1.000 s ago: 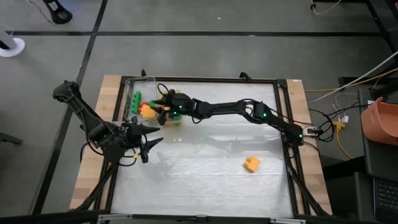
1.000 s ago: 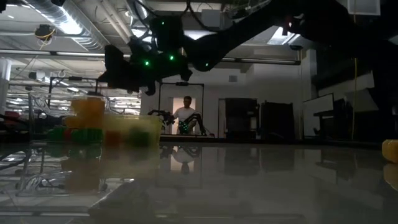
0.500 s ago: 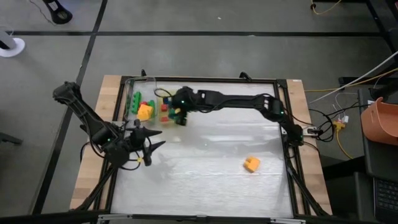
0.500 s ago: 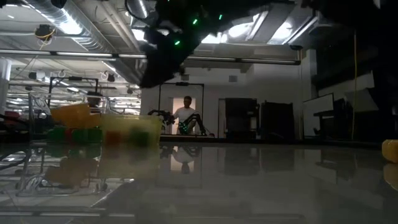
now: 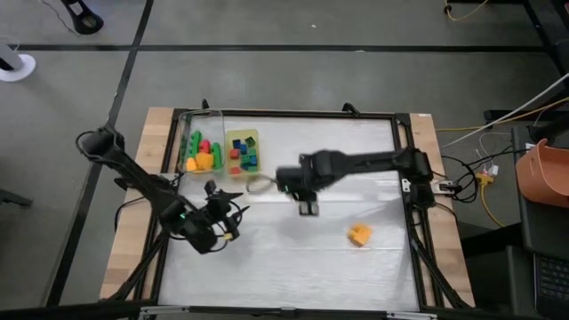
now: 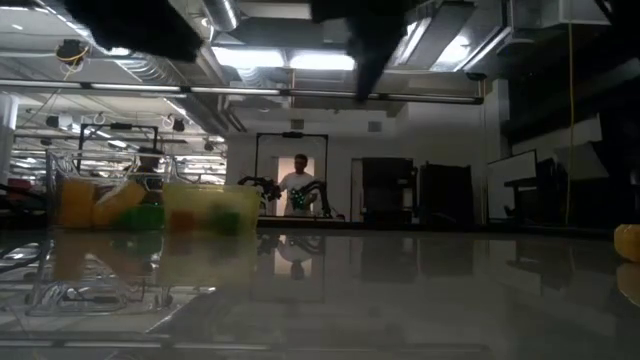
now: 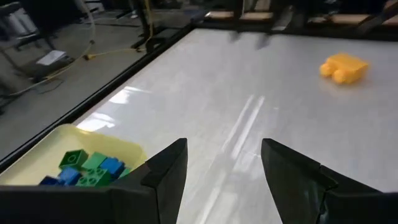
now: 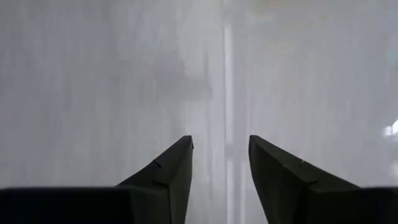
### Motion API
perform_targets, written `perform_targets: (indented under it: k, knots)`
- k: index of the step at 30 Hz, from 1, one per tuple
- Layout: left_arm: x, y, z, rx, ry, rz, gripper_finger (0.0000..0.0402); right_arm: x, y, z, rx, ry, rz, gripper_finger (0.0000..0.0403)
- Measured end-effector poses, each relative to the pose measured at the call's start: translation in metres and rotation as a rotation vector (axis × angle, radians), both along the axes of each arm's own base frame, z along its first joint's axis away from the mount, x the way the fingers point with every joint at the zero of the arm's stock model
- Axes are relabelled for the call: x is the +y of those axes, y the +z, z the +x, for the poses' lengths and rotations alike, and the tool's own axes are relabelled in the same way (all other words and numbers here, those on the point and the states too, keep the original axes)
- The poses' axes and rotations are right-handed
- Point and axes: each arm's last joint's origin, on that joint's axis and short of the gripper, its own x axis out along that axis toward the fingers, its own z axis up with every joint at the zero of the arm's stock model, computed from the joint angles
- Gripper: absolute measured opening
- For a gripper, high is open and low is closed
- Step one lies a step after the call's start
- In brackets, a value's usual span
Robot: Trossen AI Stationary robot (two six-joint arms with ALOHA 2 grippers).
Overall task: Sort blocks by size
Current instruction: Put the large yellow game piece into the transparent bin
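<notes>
Overhead camera straight down on whole worktop (image 5: 293,258), low camera level across it roomward, wrist cameras close above its surface, all sharing it

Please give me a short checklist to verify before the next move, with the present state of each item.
1. Right end effector open and holding nothing: ok.
2. Left end effector open and holding nothing: ok.
3. Orange block lies alone on the table, not yet sorted: not ok.
4. Bare table between right end effector and orange block: ok.
5. Small blocks rest inside the yellow tray: ok.
6. Clear container holds longer green and orange blocks: ok.
</notes>
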Motion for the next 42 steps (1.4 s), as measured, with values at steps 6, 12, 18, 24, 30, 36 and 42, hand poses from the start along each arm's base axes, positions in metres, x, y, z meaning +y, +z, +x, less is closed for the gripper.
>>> perform_targets:
  k: [6, 12, 18, 24, 30, 36, 42]
  knots:
    - [-0.003, -0.023, 0.015, 0.023, 0.058, -0.010, 0.0191, 0.070, -0.008, -0.036, 0.219, 0.076, -0.075, 0.0156]
    - [-0.011, -0.032, 0.026, 0.016, 0.034, 0.008, 0.0191, 0.143, -0.032, -0.075, 0.278, 0.187, -0.182, 0.0156]
    - [-0.015, -0.027, 0.032, -0.024, 0.001, 0.012, 0.0191, 0.189, -0.060, -0.118, 0.274, 0.074, -0.291, 0.0156]
    - [-0.018, -0.023, 0.035, -0.055, -0.027, -0.029, 0.0191, 0.214, -0.090, -0.162, 0.302, 0.028, -0.384, 0.0156]
    - [-0.019, -0.022, 0.036, -0.073, -0.034, -0.053, 0.0191, 0.231, -0.118, -0.198, 0.266, 0.032, -0.438, 0.0156]
    - [-0.019, -0.021, 0.036, -0.085, -0.027, -0.071, 0.0191, 0.239, -0.138, -0.221, 0.197, 0.085, -0.485, 0.0156]
    - [-0.019, -0.021, 0.036, -0.086, -0.026, -0.073, 0.0191, 0.236, -0.157, -0.229, 0.112, 0.070, -0.499, 0.0156]
